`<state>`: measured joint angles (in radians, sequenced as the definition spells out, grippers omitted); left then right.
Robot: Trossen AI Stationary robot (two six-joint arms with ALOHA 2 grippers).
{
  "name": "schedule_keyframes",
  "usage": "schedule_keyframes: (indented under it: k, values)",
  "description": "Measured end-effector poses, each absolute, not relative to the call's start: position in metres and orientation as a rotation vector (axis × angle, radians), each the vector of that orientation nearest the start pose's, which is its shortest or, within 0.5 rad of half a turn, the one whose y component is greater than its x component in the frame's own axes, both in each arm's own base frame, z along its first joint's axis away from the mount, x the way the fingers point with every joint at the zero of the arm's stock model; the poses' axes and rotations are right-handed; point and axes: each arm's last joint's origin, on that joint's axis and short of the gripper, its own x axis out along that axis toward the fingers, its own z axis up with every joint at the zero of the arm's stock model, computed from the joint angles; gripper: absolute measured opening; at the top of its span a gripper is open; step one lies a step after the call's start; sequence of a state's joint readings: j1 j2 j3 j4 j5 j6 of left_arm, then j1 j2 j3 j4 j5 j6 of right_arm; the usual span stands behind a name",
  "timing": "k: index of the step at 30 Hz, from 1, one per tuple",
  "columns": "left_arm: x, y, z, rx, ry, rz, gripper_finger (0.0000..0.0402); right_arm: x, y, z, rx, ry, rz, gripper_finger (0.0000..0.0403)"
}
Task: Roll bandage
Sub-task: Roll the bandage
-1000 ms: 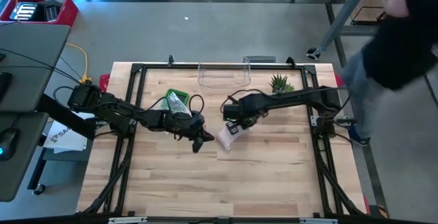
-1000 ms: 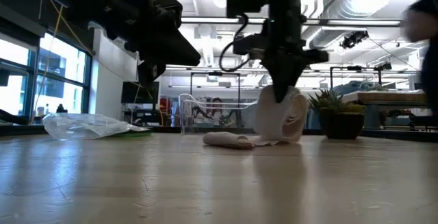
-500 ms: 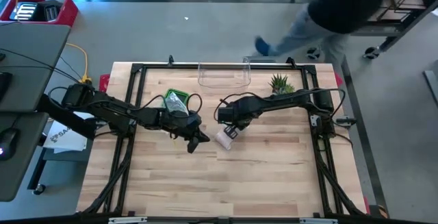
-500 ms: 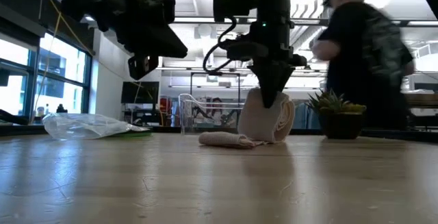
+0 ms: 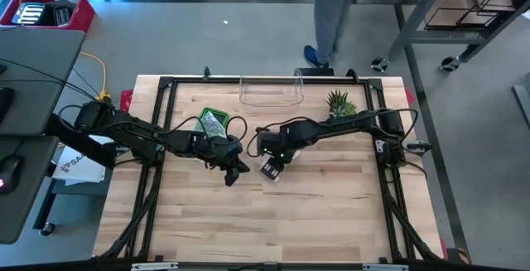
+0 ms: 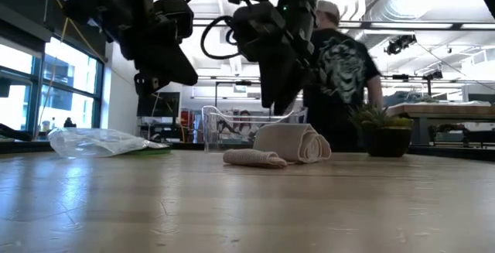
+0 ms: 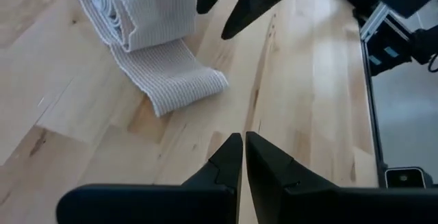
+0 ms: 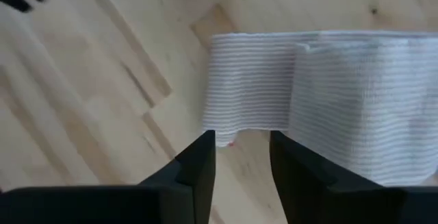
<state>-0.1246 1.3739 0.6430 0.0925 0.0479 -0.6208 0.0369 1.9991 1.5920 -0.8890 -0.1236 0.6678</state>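
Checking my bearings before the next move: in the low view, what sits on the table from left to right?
Plastic bag → clear container → bandage, lying on its side with a loose tail → potted plant.

High view: overhead, facing straight down on the whole table (image 5: 331, 221) and both arms, from well above. Low view: at tabletop height, facing level across the table into the room, close to the bandage (image 6: 290, 143), which the high view also shows (image 5: 272, 170). Wrist views: each rides its own arm, facing down past its own fingers, very near the same bandage (image 7: 147, 18) (image 8: 328, 101).
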Motion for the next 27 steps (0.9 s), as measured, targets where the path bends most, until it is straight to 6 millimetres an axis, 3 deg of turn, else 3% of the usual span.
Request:
schedule_keyframes:
  k: [4, 9, 13, 17, 21, 24, 27]
  values:
    - [0.267, -0.035, 0.187, -0.576, 0.659, 0.035, 0.0015, 0.392, 0.013, 0.227, 0.524, 1.327, -0.333, 0.0129]
    - [0.267, -0.035, 0.187, -0.589, 0.66, 0.04, 0.0015, 0.361, -0.02, 0.25, 0.549, 1.317, -0.528, 0.0129]
    - [0.267, -0.034, 0.186, -0.649, 0.654, 0.081, 0.0015, 0.342, -0.054, 0.234, 0.71, 1.295, -0.521, 0.0129]
    - [0.267, -0.034, 0.186, -0.743, 0.615, 0.202, 0.0015, 0.33, -0.09, 0.218, 0.886, 1.218, -0.37, 0.0129]
    - [0.266, -0.04, 0.187, -0.786, 0.585, 0.248, 0.0027, 0.316, -0.118, 0.207, 0.905, 1.208, -0.281, 0.0129]
    - [0.269, -0.048, 0.182, -0.812, 0.549, 0.306, 0.0051, 0.308, -0.128, 0.198, 0.867, 1.219, -0.193, 0.013]
    - [0.274, -0.056, 0.173, -0.857, 0.511, 0.354, 0.0084, 0.302, -0.125, 0.189, 0.809, 1.254, -0.121, 0.0134]
